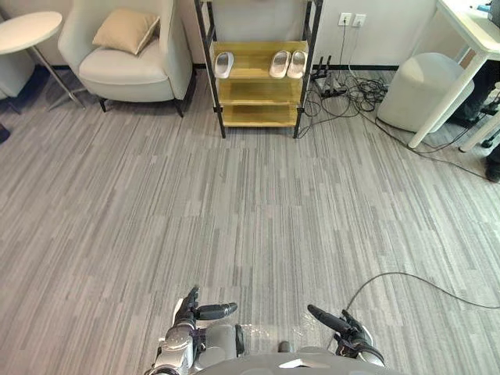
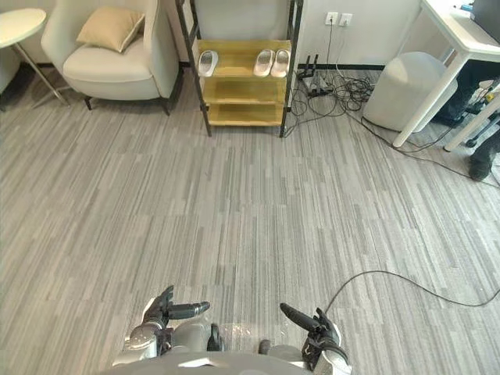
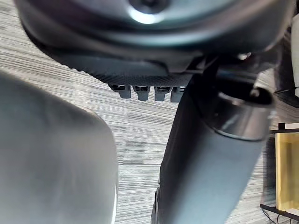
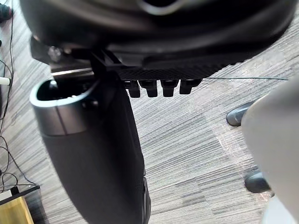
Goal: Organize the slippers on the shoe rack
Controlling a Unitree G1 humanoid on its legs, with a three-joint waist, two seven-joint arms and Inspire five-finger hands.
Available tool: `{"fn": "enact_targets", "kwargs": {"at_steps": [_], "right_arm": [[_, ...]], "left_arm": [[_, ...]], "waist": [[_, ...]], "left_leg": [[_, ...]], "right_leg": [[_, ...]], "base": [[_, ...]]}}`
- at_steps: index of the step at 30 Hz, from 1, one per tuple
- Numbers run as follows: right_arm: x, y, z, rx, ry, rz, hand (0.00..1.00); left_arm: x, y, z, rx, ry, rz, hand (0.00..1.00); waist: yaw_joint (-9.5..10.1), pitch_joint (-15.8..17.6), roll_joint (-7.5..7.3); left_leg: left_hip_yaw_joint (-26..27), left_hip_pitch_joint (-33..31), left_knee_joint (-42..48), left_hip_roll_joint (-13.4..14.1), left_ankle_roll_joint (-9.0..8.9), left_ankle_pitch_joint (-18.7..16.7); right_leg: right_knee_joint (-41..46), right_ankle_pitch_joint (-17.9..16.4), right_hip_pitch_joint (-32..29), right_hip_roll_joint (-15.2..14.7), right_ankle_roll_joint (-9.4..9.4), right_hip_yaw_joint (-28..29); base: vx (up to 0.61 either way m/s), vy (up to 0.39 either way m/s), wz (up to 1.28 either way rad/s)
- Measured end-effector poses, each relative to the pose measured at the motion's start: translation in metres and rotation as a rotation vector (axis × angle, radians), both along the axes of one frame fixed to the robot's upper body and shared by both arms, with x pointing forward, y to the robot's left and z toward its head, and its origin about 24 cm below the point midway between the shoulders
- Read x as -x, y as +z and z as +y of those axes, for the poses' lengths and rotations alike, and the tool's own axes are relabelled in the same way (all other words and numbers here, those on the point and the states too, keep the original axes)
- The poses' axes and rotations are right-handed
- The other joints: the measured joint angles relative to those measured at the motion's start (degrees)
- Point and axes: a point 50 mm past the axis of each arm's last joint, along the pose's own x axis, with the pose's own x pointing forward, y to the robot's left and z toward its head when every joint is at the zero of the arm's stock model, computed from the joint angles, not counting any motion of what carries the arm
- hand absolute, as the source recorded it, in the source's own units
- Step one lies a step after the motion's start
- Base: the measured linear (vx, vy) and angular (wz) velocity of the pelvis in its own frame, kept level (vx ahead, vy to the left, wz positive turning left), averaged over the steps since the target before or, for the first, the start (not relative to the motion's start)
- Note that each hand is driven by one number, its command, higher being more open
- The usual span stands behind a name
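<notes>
A: Dark left hand [image 1: 191, 312] and right hand [image 1: 344, 324] are held relaxed, nothing grasped.
B: Pale grey slippers [image 1: 280, 64] are seen on the far black-framed wooden shoe rack [image 1: 258, 92]; an approach is called for first.

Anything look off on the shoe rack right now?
On the shoe rack, the top shelf holds three slippers. A pair sits side by side at its right; a lone slipper lies at its left, apart, unmatched. Nothing looks spilled or damaged.
</notes>
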Motion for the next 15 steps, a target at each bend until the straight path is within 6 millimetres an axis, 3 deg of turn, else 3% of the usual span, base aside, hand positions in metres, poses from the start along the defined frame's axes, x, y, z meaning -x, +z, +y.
{"fn": "enact_targets", "kwargs": {"at_steps": [2,3,4,5,7,8,9,10,11,12,15], "right_arm": [[-0.007,0.002,-0.001,0.01,0.005,-0.016,1.0],[-0.008,0.003,-0.002,0.012,0.006,-0.018,1.0],[-0.009,0.003,-0.003,0.018,0.01,-0.016,1.0],[-0.016,0.003,0.009,-0.005,0.046,-0.028,1.0],[-0.021,0.004,0.02,-0.038,0.06,-0.048,1.0],[-0.021,0.004,0.023,-0.046,0.06,-0.048,1.0],[-0.021,0.004,0.024,-0.052,0.064,-0.051,1.0],[-0.023,0.005,0.024,-0.055,0.069,-0.064,1.0],[-0.027,0.008,0.022,-0.045,0.078,-0.087,1.0],[-0.03,0.009,0.02,-0.038,0.08,-0.101,1.0],[-0.038,0.015,0.013,-0.014,0.085,-0.145,1.0]], "left_arm": [[-0.004,0.002,-0.001,0.003,-0.002,-0.016,1.0],[-0.004,0.001,-0.003,0.006,-0.002,-0.015,1.0],[-0.002,0.0,-0.006,0.017,0.003,-0.009,1.0],[-0.007,0.002,-0.001,0.002,0.008,-0.018,1.0],[-0.01,0.003,0.003,-0.002,0.006,-0.019,1.0],[-0.009,0.002,0.004,-0.005,0.006,-0.011,1.0],[-0.007,0.001,0.004,-0.006,0.008,0.001,1.0],[-0.001,-0.001,0.004,-0.009,-0.005,0.021,1.0],[0.001,-0.003,0.001,-0.011,-0.027,0.04,1.0],[0.003,-0.004,-0.001,-0.009,-0.042,0.049,1.0],[0.004,-0.007,-0.01,0.005,-0.069,0.068,1.0]], "waist": [[0.93,0.3,-0.08],[1.15,0.25,0.39],[1.54,0.03,0.79],[1.35,-0.07,-0.68],[1.43,0.04,-1.71],[1.63,-0.02,-2.02],[1.83,0.02,-2.2],[1.55,0.28,-1.92],[1.04,0.65,-1.47],[0.38,0.63,-1.49],[-1.22,1.44,-0.21]], "left_leg": [[-0.61,-1.0,-15.83,-1.65,-0.16,7.39],[-0.76,-0.72,-19.98,-1.59,-0.18,9.97],[-0.38,-0.01,-20.96,-1.25,0.78,17.51],[0.16,-0.64,-18.92,-2.63,3.38,14.74],[0.91,-1.15,-12.76,-2.83,5.41,9.95],[1.65,0.47,-12.09,-2.94,5.89,8.65],[2.21,2.66,-12.25,-3.17,6.67,7.49],[2.43,8.21,-13.32,-3.6,7.7,4.82],[1.66,13.64,-15.5,-4.1,7.85,2.29],[0.84,16.79,-17.39,-4.66,8.15,1.91],[-2.09,25.47,-23.73,-3.91,8.09,1.73]], "right_leg": [[-0.18,-2.45,1.67,-3.28,2.03,2.19],[-0.23,-2.84,2.11,-3.42,2.4,2.62],[-0.17,-3.57,2.8,-3.58,3.15,3.39],[2.04,-3.06,1.68,-4.9,2.73,3.48],[11.14,-2.69,-1.14,-5.57,3.44,5.1],[16.12,-2.09,-2.34,-5.54,4.82,6.0],[21.21,-0.63,-3.66,-5.66,7.16,6.68],[35.12,3.63,-7.02,-5.48,15.22,7.12],[49.68,3.02,-11.99,-5.01,15.18,4.78],[56.27,1.3,-15.22,-5.52,12.43,1.33],[57.09,-3.63,-21.62,-5.28,4.56,-8.37]], "base": [[0.42,0.22,-0.6],[0.58,0.298,-0.53],[0.48,0.235,-0.32],[0.49,0.22,-0.2],[0.53,0.215,-0.06],[0.57,0.22,-0.21],[0.6,0.216,-0.37],[0.68,0.239,-0.33],[0.73,0.228,-0.1],[0.47,0.102,0.14],[0.44,0.001,0.39]]}}
